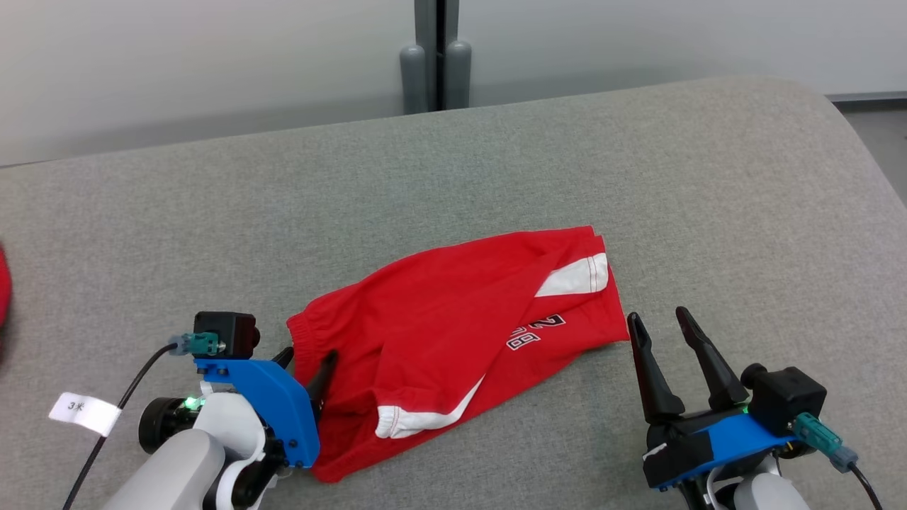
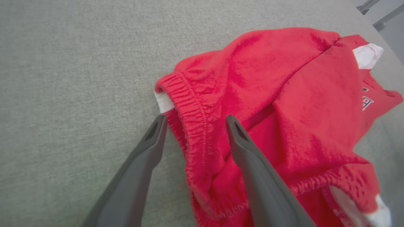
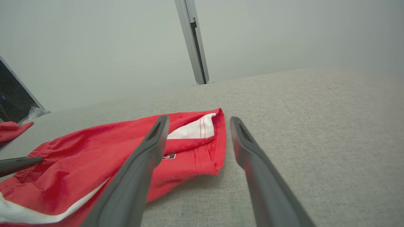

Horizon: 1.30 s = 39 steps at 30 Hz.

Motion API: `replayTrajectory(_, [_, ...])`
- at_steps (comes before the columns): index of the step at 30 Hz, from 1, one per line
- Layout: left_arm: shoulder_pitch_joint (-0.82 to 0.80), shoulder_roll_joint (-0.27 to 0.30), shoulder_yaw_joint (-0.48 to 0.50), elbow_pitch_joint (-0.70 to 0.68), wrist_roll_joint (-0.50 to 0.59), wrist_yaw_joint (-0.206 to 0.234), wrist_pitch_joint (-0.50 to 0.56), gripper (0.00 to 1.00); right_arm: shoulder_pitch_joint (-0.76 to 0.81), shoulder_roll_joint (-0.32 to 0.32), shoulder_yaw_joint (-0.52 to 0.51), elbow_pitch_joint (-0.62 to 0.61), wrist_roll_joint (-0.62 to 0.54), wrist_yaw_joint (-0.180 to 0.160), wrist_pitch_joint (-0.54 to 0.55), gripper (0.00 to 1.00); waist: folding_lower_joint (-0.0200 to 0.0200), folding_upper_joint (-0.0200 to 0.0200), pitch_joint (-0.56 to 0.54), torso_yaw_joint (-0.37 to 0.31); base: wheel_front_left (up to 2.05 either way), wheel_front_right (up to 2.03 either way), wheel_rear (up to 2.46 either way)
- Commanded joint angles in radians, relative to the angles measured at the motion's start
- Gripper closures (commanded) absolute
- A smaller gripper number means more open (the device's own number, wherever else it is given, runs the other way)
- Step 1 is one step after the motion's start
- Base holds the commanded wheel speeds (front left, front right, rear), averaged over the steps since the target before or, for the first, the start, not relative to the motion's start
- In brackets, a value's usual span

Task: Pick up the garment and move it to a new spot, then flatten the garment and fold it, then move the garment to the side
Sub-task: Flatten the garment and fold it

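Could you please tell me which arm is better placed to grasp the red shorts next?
Probably left: the left pincer stands open astride the shorts' waistband; the right pincer is open beside the leg hem.

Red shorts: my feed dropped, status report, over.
Left gripper open, straddling waistband. Right gripper open, beside leg hem. Red shorts with white trim crumpled on grey fabric surface. Another red cloth far left.

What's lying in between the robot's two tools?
The red shorts lie crumpled on the grey surface between the left tool and the right tool. The head view shows this.
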Motion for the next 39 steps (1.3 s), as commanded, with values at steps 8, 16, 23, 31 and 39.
replayTrajectory(8, [-0.099, -0.035, 0.014, 0.148, 0.02, -0.001, -0.038, 1.0, -0.022, -0.004, -0.006, 0.001, 0.013, 0.0, -0.014, 0.0, 0.0, 0.0, 0.047, -0.039, 0.0, 0.0, 0.0])
replayTrajectory(16, [-0.209, -0.079, 0.084, 0.267, 0.091, 0.002, -0.343, 1.0, -0.04, -0.004, -0.005, 0.001, 0.016, 0.0, -0.019, 0.0, 0.0, 0.0, 0.08, -0.041, 0.0, 0.0, 0.0])
replayTrajectory(23, [-0.309, -0.103, 0.11, 0.377, 0.148, -0.021, -0.51, 0.64, -0.054, -0.004, 0.005, 0.002, 0.014, 0.0, -0.021, 0.0, 0.0, 0.0, 0.101, -0.042, 0.0, 0.0, 0.0])
replayTrajectory(31, [-0.273, -0.153, 0.147, 0.458, 0.133, -0.085, -0.537, 0.0, -0.052, -0.004, -0.004, 0.014, 0.007, 0.0, -0.022, 0.0, 0.0, 0.0, 0.087, -0.038, 0.0, 0.0, 0.0])
replayTrajectory(39, [-0.083, -0.184, 0.317, 0.239, 0.246, -0.108, -0.538, 0.0, -0.023, -0.004, -0.048, 0.009, -0.014, 0.0, -0.021, 0.0, 0.0, 0.0, 0.031, -0.001, 0.0, 0.0, 0.0])
